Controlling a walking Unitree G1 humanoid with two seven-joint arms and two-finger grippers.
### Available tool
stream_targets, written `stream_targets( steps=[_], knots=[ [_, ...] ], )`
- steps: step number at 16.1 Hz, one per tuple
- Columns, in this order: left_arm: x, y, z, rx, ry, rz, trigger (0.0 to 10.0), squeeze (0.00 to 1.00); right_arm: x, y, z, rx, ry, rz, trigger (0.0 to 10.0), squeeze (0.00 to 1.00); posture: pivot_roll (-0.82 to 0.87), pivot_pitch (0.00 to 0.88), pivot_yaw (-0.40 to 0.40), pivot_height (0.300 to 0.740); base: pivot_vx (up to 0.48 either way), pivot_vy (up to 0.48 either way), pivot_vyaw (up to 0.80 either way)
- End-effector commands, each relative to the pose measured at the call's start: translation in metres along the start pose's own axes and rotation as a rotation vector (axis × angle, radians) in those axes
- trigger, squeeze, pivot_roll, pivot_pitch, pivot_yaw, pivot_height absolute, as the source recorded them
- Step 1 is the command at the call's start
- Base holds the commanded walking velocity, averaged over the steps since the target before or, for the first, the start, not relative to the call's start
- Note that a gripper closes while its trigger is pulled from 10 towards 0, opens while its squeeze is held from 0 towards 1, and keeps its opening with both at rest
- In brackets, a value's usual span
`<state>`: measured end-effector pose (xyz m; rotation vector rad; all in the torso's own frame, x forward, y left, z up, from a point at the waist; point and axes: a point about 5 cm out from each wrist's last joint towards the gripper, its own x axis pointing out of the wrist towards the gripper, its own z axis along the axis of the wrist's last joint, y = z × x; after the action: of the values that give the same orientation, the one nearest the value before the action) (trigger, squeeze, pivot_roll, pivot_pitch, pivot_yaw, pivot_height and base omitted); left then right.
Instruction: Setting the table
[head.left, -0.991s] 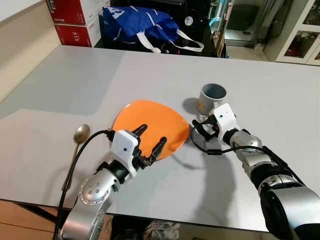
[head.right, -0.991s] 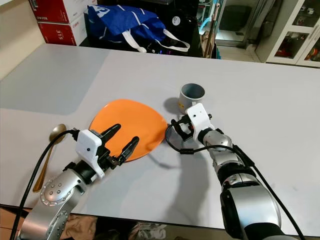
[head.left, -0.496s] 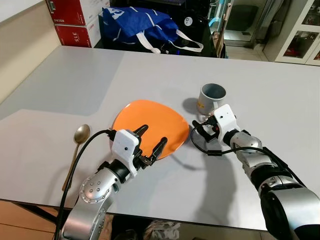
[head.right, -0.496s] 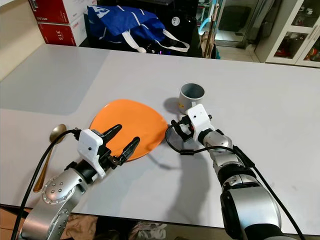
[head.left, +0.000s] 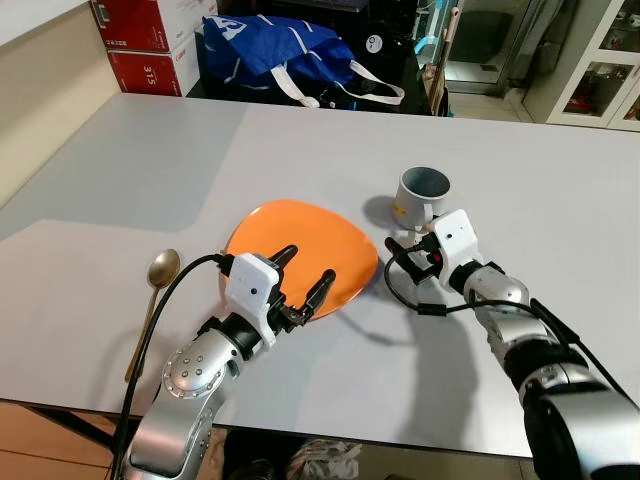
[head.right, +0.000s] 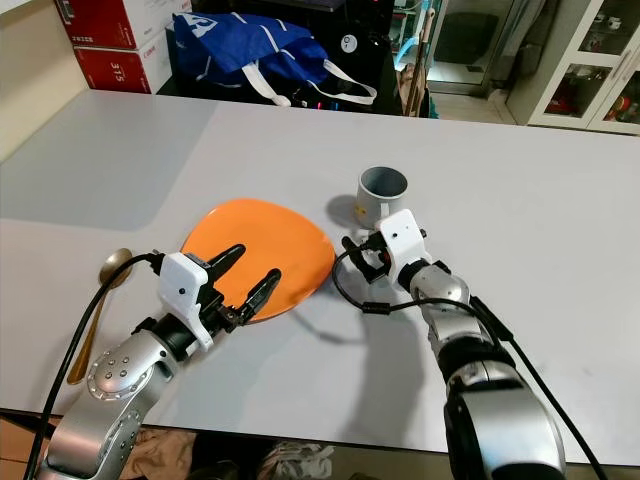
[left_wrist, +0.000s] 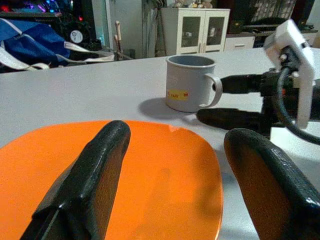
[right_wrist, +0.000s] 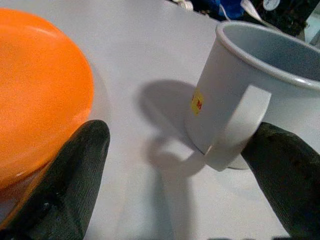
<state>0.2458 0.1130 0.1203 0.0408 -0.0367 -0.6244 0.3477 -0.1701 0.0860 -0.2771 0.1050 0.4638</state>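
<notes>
An orange plate (head.left: 303, 251) lay at the centre of the pale surface (head.left: 150, 170), with a grey mug (head.left: 421, 198) upright just right of it and a spoon (head.left: 152, 295) at lower left. The left gripper (head.left: 302, 279) hung spread over the plate's near edge. The right gripper (right_wrist: 165, 165) was spread beside the mug's handle. A blue bag (head.left: 275, 45) and red boxes (head.left: 140, 40) sat at the upper left.

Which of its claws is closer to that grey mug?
The right gripper, open right beside the mug's handle. The left gripper hovers open over the orange plate, farther away.
</notes>
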Motion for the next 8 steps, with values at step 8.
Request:
stream_targets(
  steps=[8],
  knots=[
    [0.008,0.012,-0.002,0.024,0.018,0.057,10.0,0.00,-0.037,0.008,-0.008,0.031,-0.080,0.011,10.0,0.00,-0.12,0.000,0.009,0.740,0.000,0.000,0.00]
  ],
)
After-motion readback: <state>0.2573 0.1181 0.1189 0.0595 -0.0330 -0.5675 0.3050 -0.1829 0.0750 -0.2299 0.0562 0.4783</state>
